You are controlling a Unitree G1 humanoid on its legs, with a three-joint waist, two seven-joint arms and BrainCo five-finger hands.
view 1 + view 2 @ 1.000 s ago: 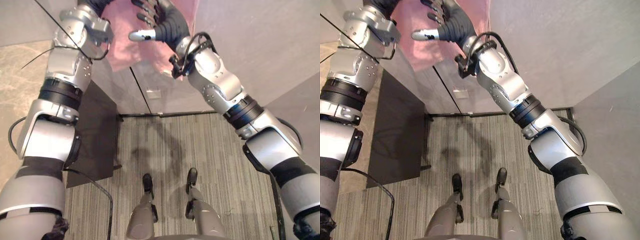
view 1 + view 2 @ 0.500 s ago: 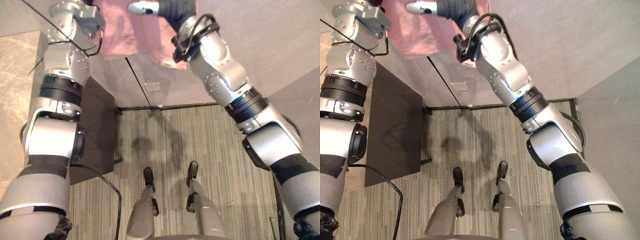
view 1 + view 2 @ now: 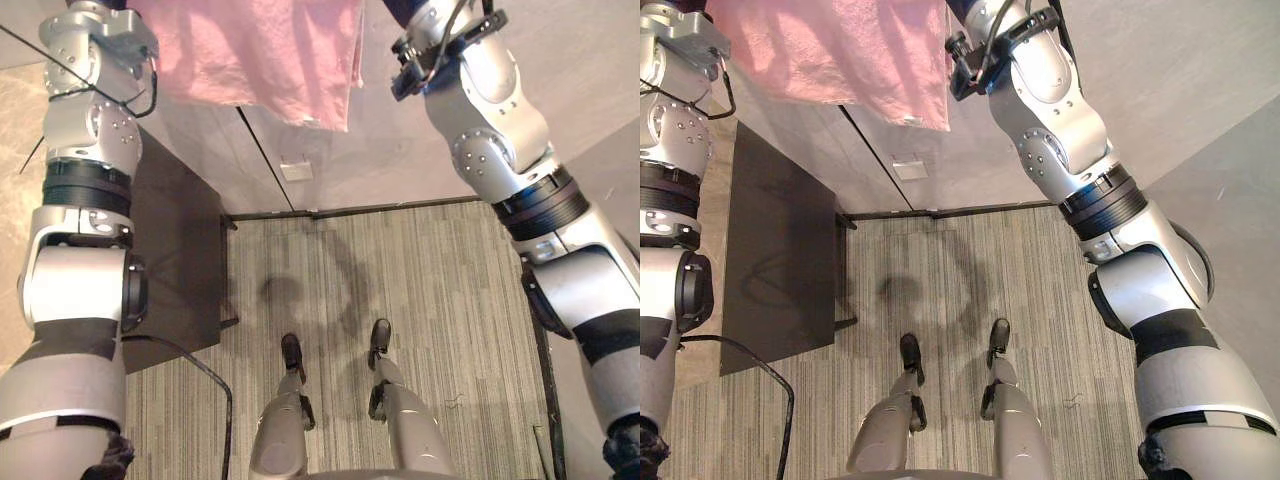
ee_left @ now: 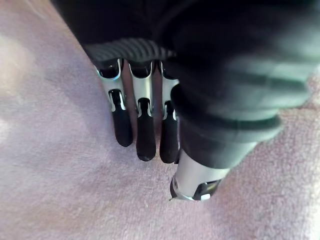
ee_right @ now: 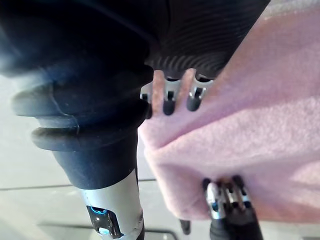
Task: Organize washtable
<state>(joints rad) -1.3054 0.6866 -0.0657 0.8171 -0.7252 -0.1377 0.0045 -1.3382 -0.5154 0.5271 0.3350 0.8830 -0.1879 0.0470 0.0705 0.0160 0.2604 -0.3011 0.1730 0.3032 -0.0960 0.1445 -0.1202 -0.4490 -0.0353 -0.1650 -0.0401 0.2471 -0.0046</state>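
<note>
I see the pink towel [image 3: 260, 55], soft and fuzzy, hanging spread high up between both arms, above the ribbed grey carpet [image 3: 440, 290]. My right hand [image 5: 170, 100] holds its fingers open at the towel's edge, not gripping it. My left hand [image 4: 142, 130] lies flat on the cloth, fingers straight.

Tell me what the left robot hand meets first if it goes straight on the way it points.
The pink towel: fingertips of the left robot hand point into it, apparently touching.

Pink towel [image 3: 260, 55], upper part beyond the eye views' top edge, far face behind its fold.
</note>
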